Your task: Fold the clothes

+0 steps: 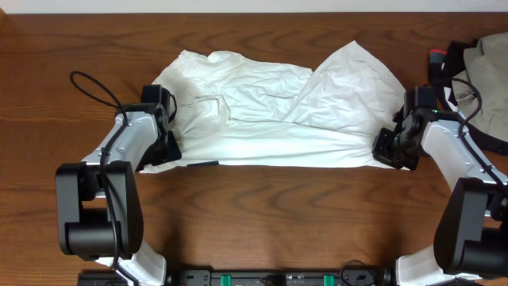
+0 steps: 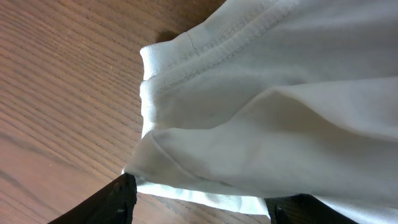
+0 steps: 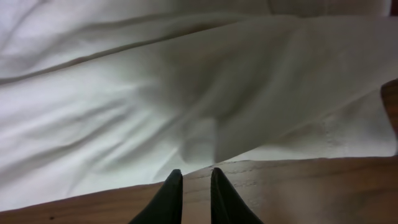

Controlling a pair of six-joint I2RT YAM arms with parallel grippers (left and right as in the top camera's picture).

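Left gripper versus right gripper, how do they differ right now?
The left gripper stands wide open; the right gripper is nearly closed. The white garment has its hem lying between the left gripper's fingers, while the right gripper's tips only sit at its edge. Both are low at opposite ends of the garment.

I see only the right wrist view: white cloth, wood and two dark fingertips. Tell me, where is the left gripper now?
Observer: The left gripper is at the left edge of the clothes.
Operator: Is it open?
Observer: Yes. Its fingers stand wide apart, with the hem between them.
Operator: How does the cloth lie as a whole?
Observer: Spread wide on the table; its right part lies folded diagonally over the middle.
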